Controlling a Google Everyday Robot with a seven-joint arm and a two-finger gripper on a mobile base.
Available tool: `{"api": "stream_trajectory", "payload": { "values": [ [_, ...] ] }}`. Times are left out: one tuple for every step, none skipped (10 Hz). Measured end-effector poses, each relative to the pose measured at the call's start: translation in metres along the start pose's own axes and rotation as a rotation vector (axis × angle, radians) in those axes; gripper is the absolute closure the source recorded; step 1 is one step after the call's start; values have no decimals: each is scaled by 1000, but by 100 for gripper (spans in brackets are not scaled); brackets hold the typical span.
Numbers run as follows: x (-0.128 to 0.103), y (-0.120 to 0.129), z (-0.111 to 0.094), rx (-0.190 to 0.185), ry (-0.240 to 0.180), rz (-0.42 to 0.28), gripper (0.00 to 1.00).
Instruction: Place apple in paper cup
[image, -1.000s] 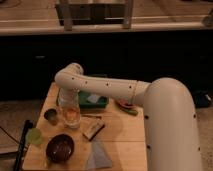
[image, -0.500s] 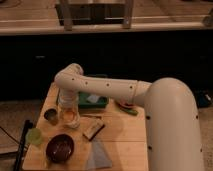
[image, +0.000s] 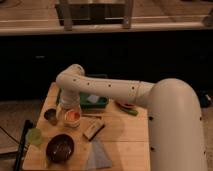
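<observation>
The apple (image: 73, 116) is a small orange-red fruit and shows in the mouth of the short white paper cup (image: 70, 121), which stands on the left part of the wooden table (image: 125, 142). My gripper (image: 69, 104) hangs straight down from the white arm, directly over the cup and the apple. The gripper is open and the apple rests in the cup.
A small grey metal cup (image: 50, 115) stands just left of the paper cup. A pale green cup (image: 34, 136) and a dark bowl (image: 60, 148) are at the front left. A green tray (image: 90, 100), a flat red-and-green item (image: 126, 106), a brown block (image: 93, 131) and a grey cloth (image: 100, 156) lie around.
</observation>
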Motion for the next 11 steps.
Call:
{"api": "stream_trajectory", "payload": {
  "values": [
    [-1,0,-1,1,2,3,20],
    [-1,0,-1,1,4,5,20],
    [-1,0,-2,2,7,6,20],
    [-1,0,-3,3,12,9,20],
    [-1,0,-3,4,13,11,20],
    [-1,0,-4,6,16,13,20],
    [0,0,-5,8,17,15,20],
    [1,0,-6,9,18,14,20],
    [4,1,-9,11,21,11,20],
    [5,1,-10,11,22,9,20],
    [5,1,-10,11,22,9,20]
  ]
}}
